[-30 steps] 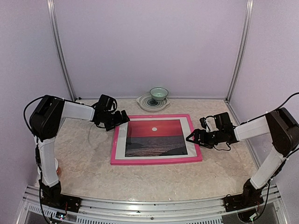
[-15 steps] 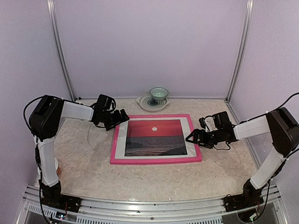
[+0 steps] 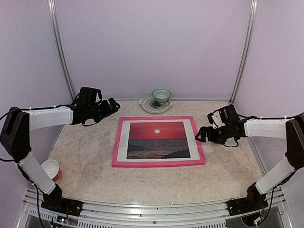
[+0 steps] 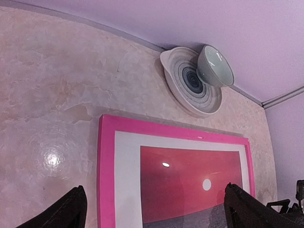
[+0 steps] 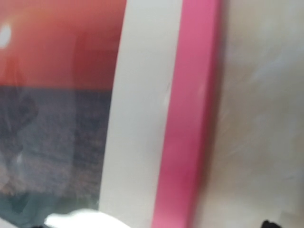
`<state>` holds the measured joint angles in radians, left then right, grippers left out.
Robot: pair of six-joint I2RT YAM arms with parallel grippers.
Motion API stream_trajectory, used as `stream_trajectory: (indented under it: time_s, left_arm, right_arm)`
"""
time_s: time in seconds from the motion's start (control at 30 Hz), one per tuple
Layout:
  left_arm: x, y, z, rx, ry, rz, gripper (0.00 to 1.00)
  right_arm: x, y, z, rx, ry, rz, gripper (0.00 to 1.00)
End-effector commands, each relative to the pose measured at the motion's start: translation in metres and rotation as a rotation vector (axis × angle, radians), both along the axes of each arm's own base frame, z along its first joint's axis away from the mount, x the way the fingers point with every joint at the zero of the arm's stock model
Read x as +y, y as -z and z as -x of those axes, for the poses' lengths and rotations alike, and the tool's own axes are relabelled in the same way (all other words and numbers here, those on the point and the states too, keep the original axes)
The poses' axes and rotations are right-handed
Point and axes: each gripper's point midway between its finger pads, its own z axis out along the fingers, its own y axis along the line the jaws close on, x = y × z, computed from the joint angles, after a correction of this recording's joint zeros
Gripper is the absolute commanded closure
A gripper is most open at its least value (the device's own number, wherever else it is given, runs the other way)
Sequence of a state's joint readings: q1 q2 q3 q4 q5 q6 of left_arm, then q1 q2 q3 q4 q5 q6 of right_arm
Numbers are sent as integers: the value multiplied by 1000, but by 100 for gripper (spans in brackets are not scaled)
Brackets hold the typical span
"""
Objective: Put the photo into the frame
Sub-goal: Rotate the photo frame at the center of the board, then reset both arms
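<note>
Soft overhead light was even, with only faint shadows. Glare spotted the table in the left wrist view, which bowed at its edges. The right wrist view was blurred, smearing the frame.

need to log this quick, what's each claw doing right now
Left claw: open, holding nothing.
Right claw: open, holding nothing, beside the pink frame's right rail.

frame: smooth pink painted face, slight sheen
photo: glossy, reflective surface
mat: matt white card
table: polished marble-look top, shiny glare spot
bowl: glossy glazed ceramic
plate: glazed ceramic, ringed pattern
</note>
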<state>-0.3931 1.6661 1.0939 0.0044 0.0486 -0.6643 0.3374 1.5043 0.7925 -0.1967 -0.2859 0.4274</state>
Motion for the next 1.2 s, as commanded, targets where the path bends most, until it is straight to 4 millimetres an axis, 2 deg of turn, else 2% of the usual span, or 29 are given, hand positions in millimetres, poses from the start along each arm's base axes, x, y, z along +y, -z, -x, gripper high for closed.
stream_trajectory:
  time_s: [0.0, 0.03, 0.1, 0.27, 0.4, 0.47, 0.53, 0.67, 0.7, 0.8, 0.83, 0.93, 0.97, 1.07, 1.17]
  left_arm:
    - [30, -26, 21, -87, -64, -66, 1]
    - [39, -37, 30, -107, -83, -83, 1]
    - [53, -45, 45, -131, -105, -128, 1]
    - [90, -82, 75, -214, -186, -236, 1]
    - [102, -106, 97, -323, -171, -289, 1]
    - [106, -116, 108, -396, -159, -307, 1]
    - [113, -130, 122, -474, -161, -323, 1]
    - [131, -147, 139, -546, -189, -380, 1]
    - [134, -146, 140, -544, -189, -392, 1]
    - [147, -144, 141, -549, -186, -381, 1]
    - [154, -144, 142, -557, -195, -365, 1]
    - [181, -140, 146, -564, -252, -323, 1]
    - [186, -139, 149, -566, -269, -317, 1]
    - [175, -127, 155, -579, -211, -293, 1]
    - [179, -104, 163, -562, -211, -333, 1]
  right_arm:
    - [-35, -47, -16, -148, 101, 147, 1]
    - [-42, -59, -19, -194, 125, 173, 1]
    - [-51, -85, -23, -290, 149, 202, 1]
    - [-59, -152, -18, -597, 116, 233, 1]
    - [-69, -202, -3, -806, 157, 208, 1]
    - [-76, -213, 2, -839, 183, 217, 1]
    - [-76, -220, 6, -862, 169, 228, 1]
    - [-49, -225, 16, -902, -20, 188, 1]
    - [-50, -224, 15, -907, -16, 188, 1]
    - [-75, -216, 4, -873, 81, 195, 1]
    - [-91, -212, -1, -854, 116, 183, 1]
    - [-116, -199, -3, -797, 154, 110, 1]
    - [-119, -198, -2, -799, 158, 115, 1]
    - [-121, -203, 6, -857, 153, 152, 1]
    - [-130, -199, 18, -890, 197, 179, 1]
